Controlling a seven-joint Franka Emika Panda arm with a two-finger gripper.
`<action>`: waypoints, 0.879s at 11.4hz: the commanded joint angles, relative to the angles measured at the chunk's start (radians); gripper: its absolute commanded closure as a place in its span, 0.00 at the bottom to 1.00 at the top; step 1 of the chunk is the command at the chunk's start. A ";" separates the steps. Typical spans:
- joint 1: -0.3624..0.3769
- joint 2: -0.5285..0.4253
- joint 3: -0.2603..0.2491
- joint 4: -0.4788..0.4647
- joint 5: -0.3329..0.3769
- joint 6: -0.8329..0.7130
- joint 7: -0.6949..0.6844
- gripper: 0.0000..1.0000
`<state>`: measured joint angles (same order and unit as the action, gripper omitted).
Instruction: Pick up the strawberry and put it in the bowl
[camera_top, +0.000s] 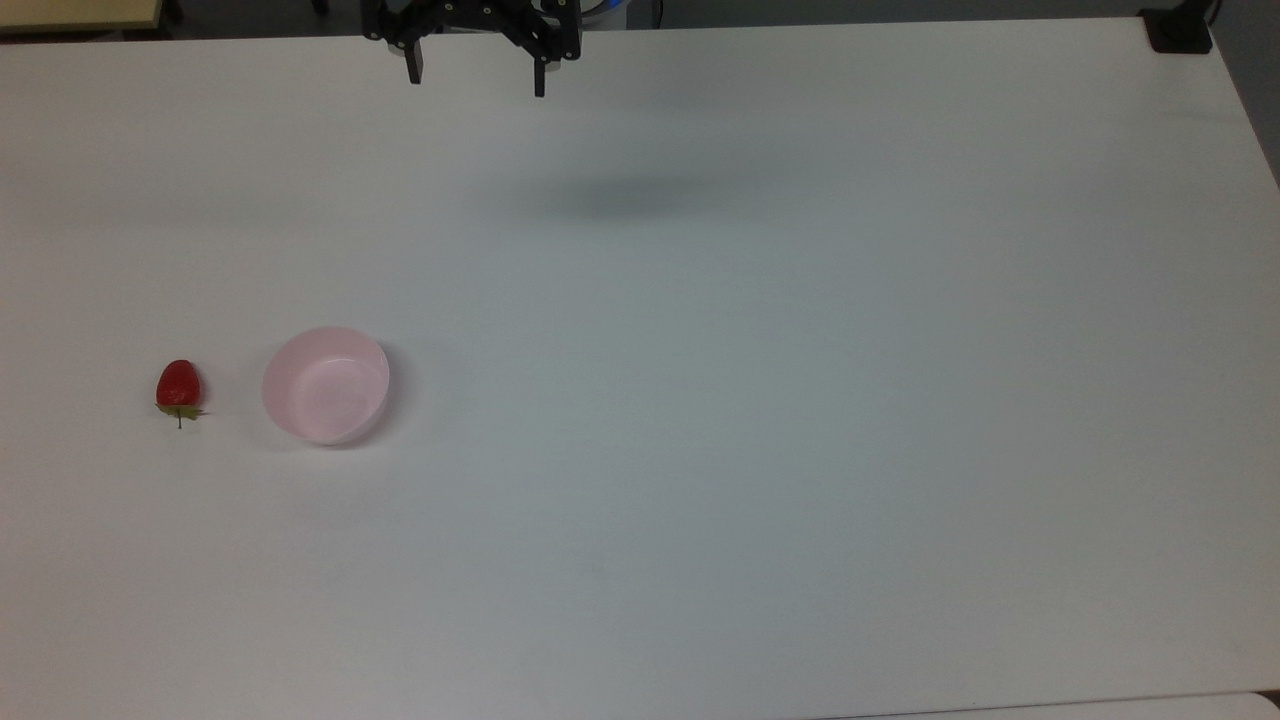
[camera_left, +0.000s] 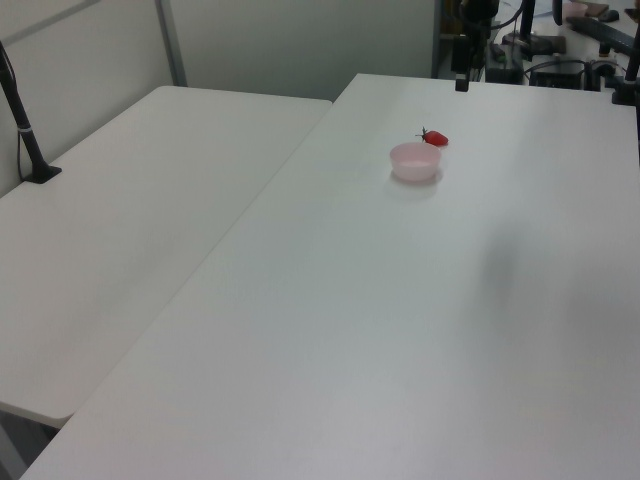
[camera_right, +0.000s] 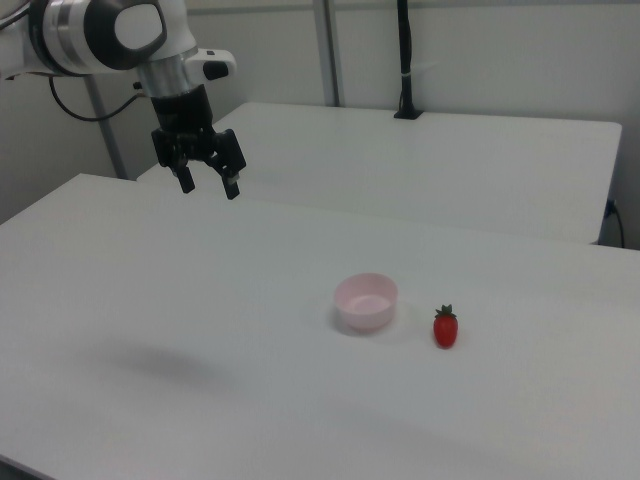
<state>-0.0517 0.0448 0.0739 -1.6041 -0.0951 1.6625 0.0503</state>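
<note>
On the white table (camera_top: 760, 420) you have the pale pink bowl (camera_top: 326, 385) sitting upright, with the strawberry (camera_top: 178, 386) lying just beside it at the top view's left, not touching. The fingers (camera_right: 232, 187) hang spread and empty, high above, well apart from the strawberry.

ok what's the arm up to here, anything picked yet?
Nothing picked yet. The black two-finger gripper hangs open and empty above the white table, far from both objects. The small glossy red strawberry with a green cap lies on the table beside the round pale pink plastic bowl, apart from it, on the top view's left of it. The bowl holds nothing.
</note>
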 joint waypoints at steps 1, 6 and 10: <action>0.012 -0.028 -0.011 -0.036 0.017 -0.012 0.004 0.00; 0.010 -0.022 -0.011 -0.039 0.017 -0.007 0.003 0.00; -0.023 -0.011 -0.017 -0.033 0.012 0.034 -0.001 0.00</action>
<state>-0.0525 0.0450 0.0671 -1.6198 -0.0950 1.6625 0.0503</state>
